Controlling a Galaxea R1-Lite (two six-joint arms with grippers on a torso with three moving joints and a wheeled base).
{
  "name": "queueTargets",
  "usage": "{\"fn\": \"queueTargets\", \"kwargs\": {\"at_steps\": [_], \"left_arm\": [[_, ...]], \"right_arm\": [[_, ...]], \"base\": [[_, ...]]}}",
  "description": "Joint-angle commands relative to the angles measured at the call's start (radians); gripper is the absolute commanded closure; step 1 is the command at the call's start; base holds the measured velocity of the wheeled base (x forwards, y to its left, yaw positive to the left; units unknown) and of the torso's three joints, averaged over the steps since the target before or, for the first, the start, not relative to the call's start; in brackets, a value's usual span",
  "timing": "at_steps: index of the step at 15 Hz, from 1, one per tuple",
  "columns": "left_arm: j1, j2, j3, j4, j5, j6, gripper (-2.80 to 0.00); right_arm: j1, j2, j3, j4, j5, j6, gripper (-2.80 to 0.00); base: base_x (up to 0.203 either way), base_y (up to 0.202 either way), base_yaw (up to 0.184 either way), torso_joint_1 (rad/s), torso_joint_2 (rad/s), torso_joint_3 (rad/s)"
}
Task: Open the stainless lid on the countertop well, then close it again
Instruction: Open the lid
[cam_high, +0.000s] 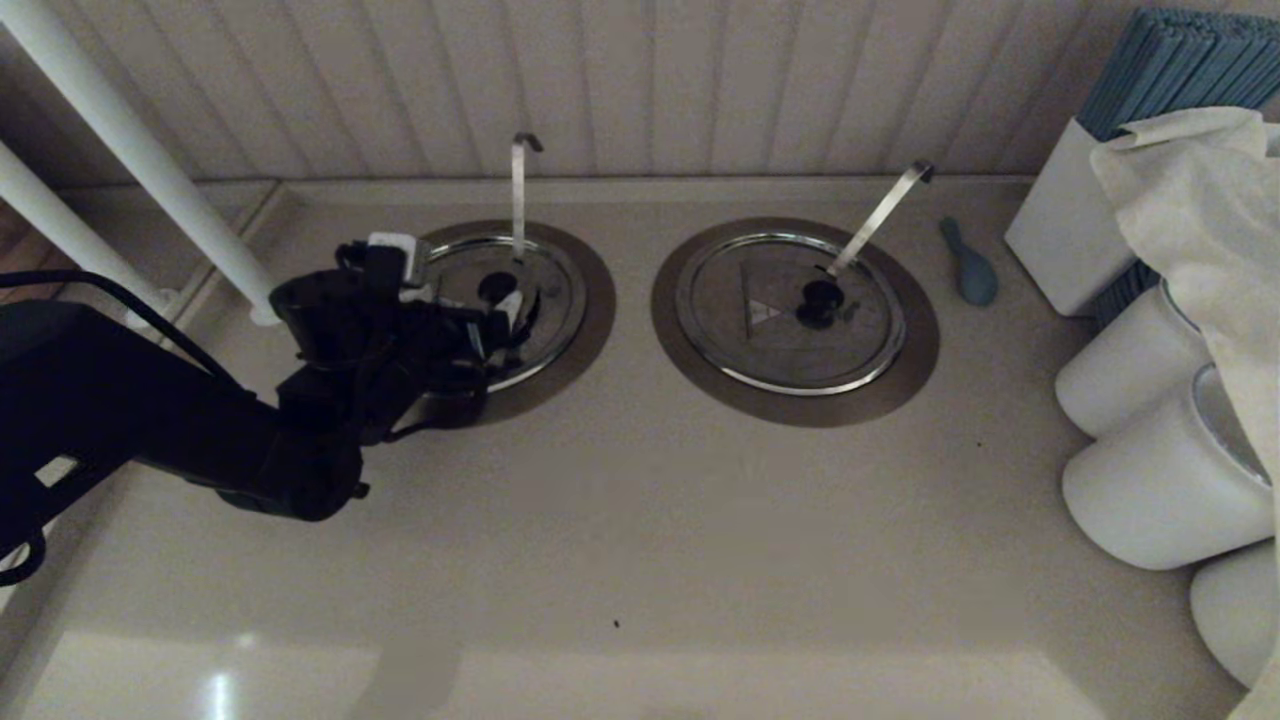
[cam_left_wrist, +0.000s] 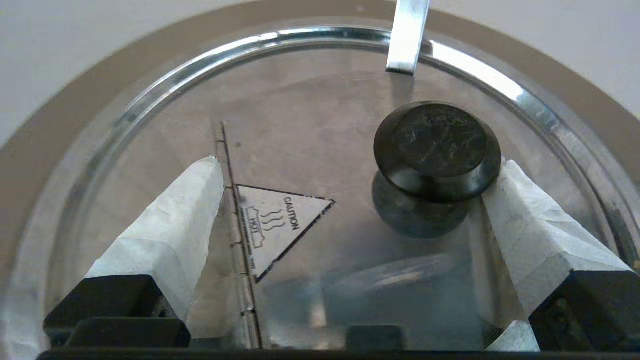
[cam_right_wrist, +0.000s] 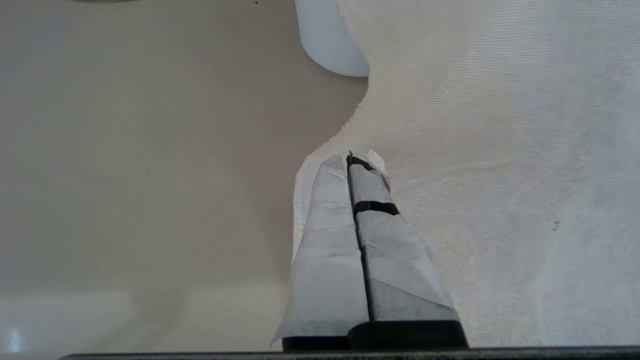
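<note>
**Q:** Where does the stainless lid lie, and which of your arms is nearer?

**A:** It sits flat in the countertop well near the counter's rear edge, toward its left end. Your left gripper hangs directly over it. The right gripper is parked off the counter's right end beside a white cloth, its fingers pressed together on nothing, well apart from the lid. The twin lid, with its flat ladle handle, lies further right and is not your target.

**Q:** How do the left gripper's fingers stand?

**A:** Spread wide. In the left wrist view one taped pad touches, or nearly touches, the black knob; the other fingertip rests close to the hinge seam beside the caution triangle. The knob is thus off-centre in the gap, against one finger.

**Q:** Which relation governs your next move?

**A:** The hinge seam runs across the lid roughly along the gripper's pointing direction, and the knob lies on the flap carrying the thin ladle rod. Judged from this, shift toward the knob so that it is centred before closing; the flap should then swing up about the seam.
</note>
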Motion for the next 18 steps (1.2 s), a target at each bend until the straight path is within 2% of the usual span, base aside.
{"fn": "queueTargets", "kwargs": {"at_steps": [1,12,18], "left_arm": [[0.001,-0.014,0.005,-0.012,0.000,0.002,-2.80],[0.006,-0.036,-0.002,-0.008,-0.004,0.001,-2.80],[0.035,-0.062,-0.005,0.008,-0.010,0.001,-2.80]], "right_arm": [[0.000,0.000,0.000,-0.001,0.000,0.000,0.00],[0.000,0.002,0.000,-0.001,0.000,-0.001,0.00],[0.000,0.000,0.000,-0.001,0.000,0.000,0.00]], "base": [[0.000,0.000,0.000,0.000,0.00,0.000],[0.000,0.000,0.000,0.000,0.00,0.000],[0.000,0.000,0.000,0.000,0.00,0.000]]}}
